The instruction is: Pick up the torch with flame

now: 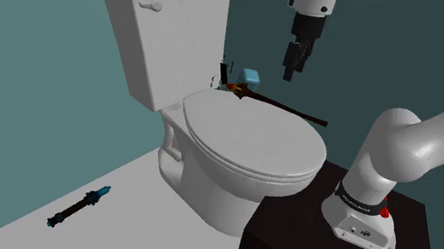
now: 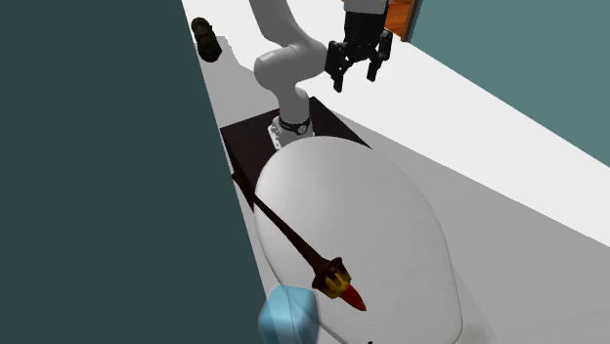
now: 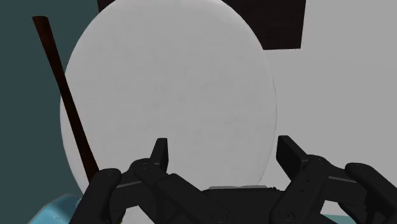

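The torch (image 1: 285, 107) is a long dark brown stick with a gold collar and a red flame tip (image 2: 354, 299). It lies along the edge of the white toilet lid (image 1: 248, 138), flame end toward the tank. In the second exterior view the torch shaft (image 2: 283, 226) runs beside the teal wall. My gripper (image 1: 291, 72) hangs open in the air above the lid's front end, apart from the torch. The gripper (image 2: 358, 78) holds nothing. In the wrist view the gripper (image 3: 226, 156) looks down on the lid (image 3: 172, 89), with the torch shaft (image 3: 67, 95) off to one side of the fingers.
A pale blue block (image 1: 250, 76) sits by the torch's flame end, beside the lid's edge. A blue and black stick (image 1: 80, 206) lies on the white floor. My dark stand (image 1: 288, 238) touches the toilet's front. A brown cylinder (image 2: 206, 39) lies on the floor by the wall.
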Available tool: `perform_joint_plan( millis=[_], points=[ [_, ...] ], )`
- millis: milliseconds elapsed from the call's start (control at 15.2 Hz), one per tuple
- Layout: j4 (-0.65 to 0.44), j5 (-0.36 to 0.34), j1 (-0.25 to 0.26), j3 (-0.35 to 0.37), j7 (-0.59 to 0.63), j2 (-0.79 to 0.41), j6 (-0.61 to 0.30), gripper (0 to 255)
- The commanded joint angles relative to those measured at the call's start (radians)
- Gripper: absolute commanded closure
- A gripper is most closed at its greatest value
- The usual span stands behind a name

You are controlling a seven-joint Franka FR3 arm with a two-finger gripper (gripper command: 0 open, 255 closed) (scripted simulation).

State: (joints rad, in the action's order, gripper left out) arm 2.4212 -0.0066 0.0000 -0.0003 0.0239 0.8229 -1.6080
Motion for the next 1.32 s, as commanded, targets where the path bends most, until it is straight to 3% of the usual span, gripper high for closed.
perform_joint_plan(
  millis=[0,726,1254],
  points=[
    [0.0,0.0,0.0,0.0,0.0,0.0,0.0,0],
    [0.128,-0.114,-0.046,-0.235,-0.28,-0.145,-0.337,0],
    [0.095,-0.106,-0.03,-0.422,-0.51,-0.389,-0.589,0]
  ],
)
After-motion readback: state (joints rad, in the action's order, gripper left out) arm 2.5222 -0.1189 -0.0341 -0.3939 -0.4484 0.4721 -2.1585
